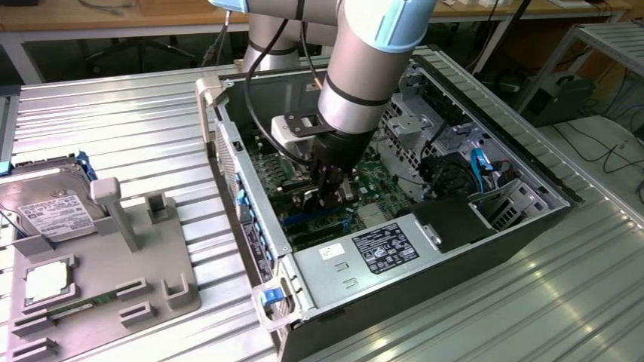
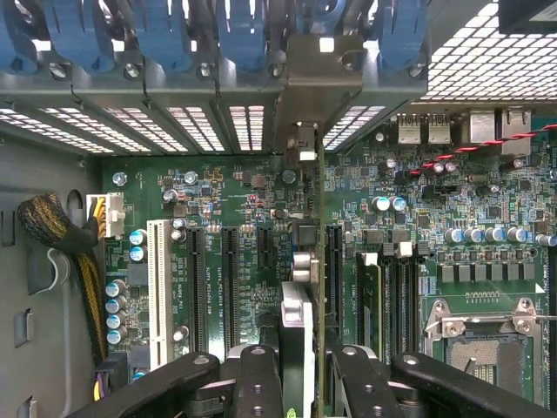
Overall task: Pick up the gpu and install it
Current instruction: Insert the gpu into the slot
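Two fingers (image 2: 261,383) of the claw (image 2: 305,370) clamp the gpu (image 2: 298,318), which stands on edge over the green motherboard (image 2: 244,200) between black expansion slots (image 2: 231,283), its metal bracket (image 2: 318,87) at the rear wall under blue clips (image 2: 157,35). A braided cable bundle (image 2: 61,235) and the power supply (image 1: 387,249) share the open computer case (image 1: 234,162). That case sits on a ribbed metal tabletop (image 1: 121,121), beside a grey holder (image 1: 131,279) carrying a hard drive (image 1: 45,211).
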Available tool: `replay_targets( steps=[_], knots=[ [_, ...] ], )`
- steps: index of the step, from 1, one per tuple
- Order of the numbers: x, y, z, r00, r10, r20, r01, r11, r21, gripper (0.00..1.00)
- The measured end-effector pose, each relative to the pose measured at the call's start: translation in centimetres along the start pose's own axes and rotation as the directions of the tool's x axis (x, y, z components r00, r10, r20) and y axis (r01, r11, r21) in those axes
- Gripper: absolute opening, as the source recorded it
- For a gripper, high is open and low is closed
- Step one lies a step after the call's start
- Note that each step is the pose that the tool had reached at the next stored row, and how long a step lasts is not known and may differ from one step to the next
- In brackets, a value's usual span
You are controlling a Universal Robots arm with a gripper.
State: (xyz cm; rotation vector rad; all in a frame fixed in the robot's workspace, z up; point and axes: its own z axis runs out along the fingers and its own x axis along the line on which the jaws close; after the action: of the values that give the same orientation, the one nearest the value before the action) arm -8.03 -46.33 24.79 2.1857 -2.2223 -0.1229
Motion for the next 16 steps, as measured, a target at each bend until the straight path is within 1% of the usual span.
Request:
replay_targets(
  steps=[5,8,16],
  knots=[
    [-0.08,0.01,0.00,1.0000,-0.001,-0.0002,0.001,1.0000,0.0000,0.28],
    [-0.15,0.00,0.00,0.9999,-0.011,-0.0008,0.011,0.9999,-0.0004,0.28],
    [-0.16,-0.01,0.04,0.9999,-0.011,-0.0005,0.011,0.9999,-0.0005,0.28]
  ],
)
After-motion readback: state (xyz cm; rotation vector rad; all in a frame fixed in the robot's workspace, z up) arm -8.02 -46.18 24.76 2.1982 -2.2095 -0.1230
